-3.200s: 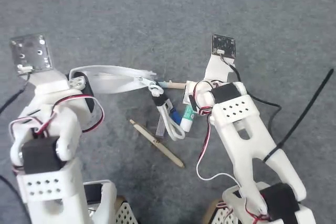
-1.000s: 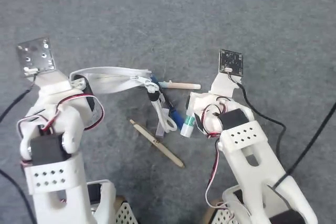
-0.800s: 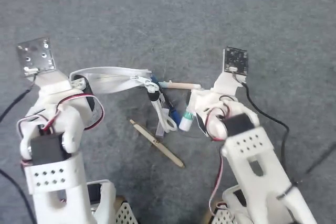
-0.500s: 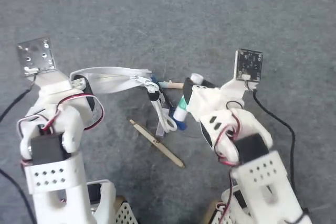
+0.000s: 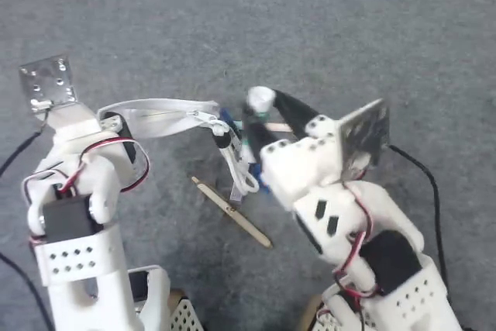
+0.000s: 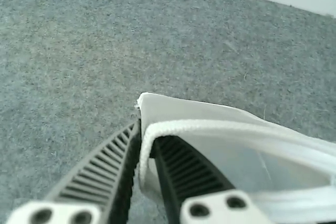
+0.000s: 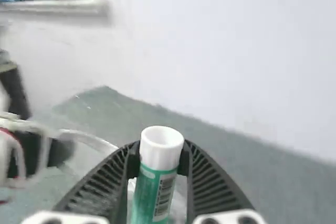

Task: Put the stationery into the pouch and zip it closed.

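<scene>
The white translucent pouch (image 5: 167,114) lies across the table's left middle, its zip end toward the centre. My left gripper (image 5: 116,122) is shut on the pouch's far-left edge, and its dark fingers (image 6: 118,156) pinch the white hem (image 6: 157,128). My right gripper (image 5: 263,118) is raised above the table by the pouch's zip end, shut on a green-and-white glue stick (image 5: 259,102). The stick's white cap (image 7: 160,142) pokes up between the fingers. A wooden pencil (image 5: 232,212) lies on the carpet in front of the pouch.
By the pouch's zip end lie a blue pen (image 5: 226,120), its white wrist strap and a second wooden stick (image 5: 277,126), partly under the right arm. Grey carpet stretches open behind and to the right. Both arm bases stand at the near edge.
The right arm has lifted the glue stick off the carpet and swung it up and left toward the pouch's zip end. The left arm has kept its hold on the pouch.
</scene>
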Robot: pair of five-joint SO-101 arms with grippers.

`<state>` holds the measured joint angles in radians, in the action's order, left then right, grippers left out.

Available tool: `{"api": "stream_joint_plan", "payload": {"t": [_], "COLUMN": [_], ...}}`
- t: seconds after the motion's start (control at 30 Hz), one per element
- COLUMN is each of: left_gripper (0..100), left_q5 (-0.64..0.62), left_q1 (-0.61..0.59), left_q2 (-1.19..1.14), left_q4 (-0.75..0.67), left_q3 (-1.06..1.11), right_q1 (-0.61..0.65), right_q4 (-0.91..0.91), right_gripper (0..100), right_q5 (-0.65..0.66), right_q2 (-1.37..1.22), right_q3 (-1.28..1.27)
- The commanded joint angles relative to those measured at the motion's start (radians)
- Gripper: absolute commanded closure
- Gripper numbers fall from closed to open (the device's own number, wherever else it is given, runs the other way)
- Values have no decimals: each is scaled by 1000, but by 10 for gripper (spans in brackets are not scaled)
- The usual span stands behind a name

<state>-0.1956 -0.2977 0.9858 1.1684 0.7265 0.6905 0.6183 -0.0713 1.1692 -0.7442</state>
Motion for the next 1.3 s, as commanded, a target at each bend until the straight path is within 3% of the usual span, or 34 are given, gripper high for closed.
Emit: {"api": "stream_joint_plan", "payload": {"t": [0.0,0.2,0.43,0.7,1.27], "left_gripper": [988,988,988,988,988], "left_q5": [-9,-9,-11,-11,-12], "left_q1": [-9,-25,-46,-43,-40], "left_q2": [-6,0,0,0,0], "left_q4": [-5,-6,-8,-8,-9], "left_q3": [-39,-38,-38,-36,-36], "right_q1": [85,176,188,188,237], "right_q4": [-159,-334,-495,-960,-1400], "right_gripper": [993,993,993,993,993], "right_q5": [115,189,186,193,195], "right_q2": [24,-73,-243,-344,-667], "right_q3": [68,69,46,-127,-264]}}
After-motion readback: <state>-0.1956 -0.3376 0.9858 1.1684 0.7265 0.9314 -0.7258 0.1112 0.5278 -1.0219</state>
